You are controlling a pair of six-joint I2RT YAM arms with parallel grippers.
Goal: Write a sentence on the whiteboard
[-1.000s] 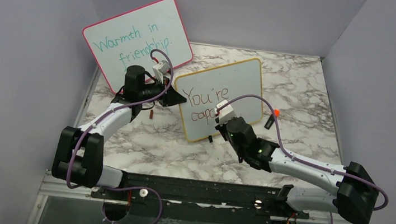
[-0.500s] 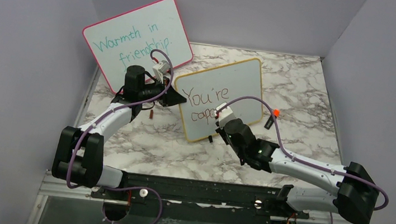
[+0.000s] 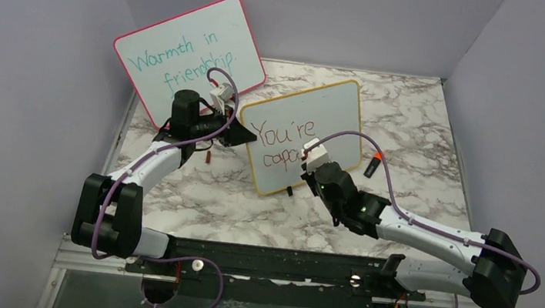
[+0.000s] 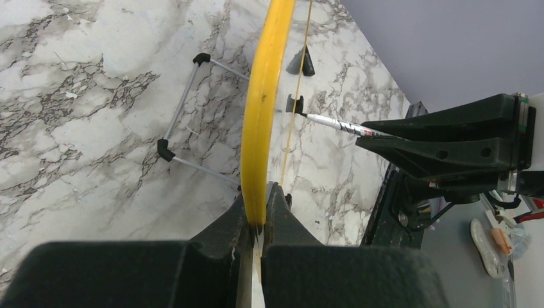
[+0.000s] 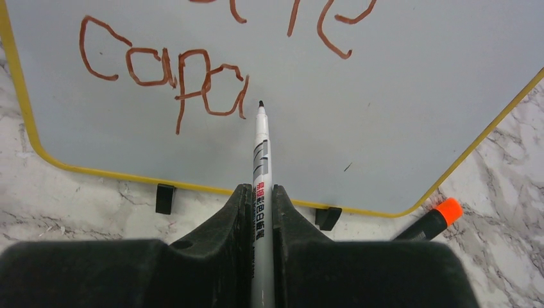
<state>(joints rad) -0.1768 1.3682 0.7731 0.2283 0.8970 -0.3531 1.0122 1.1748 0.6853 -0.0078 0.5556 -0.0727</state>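
Yellow-framed rectangular whiteboard point(image 3: 328, 114), upright on marble surface point(image 3: 413, 116), is pinched at its edge by left gripper point(image 4: 258, 205). Slim grey marker point(image 5: 260, 141) is clamped in right gripper point(image 5: 260, 192), tip beside red-brown writing point(image 5: 160, 70). If pressed too hard, whiteboard could be tipped bkwd.

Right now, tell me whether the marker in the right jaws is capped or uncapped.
Uncapped. The marker shows a bare dark tip, pointing at the whiteboard beside the unfinished sentence.
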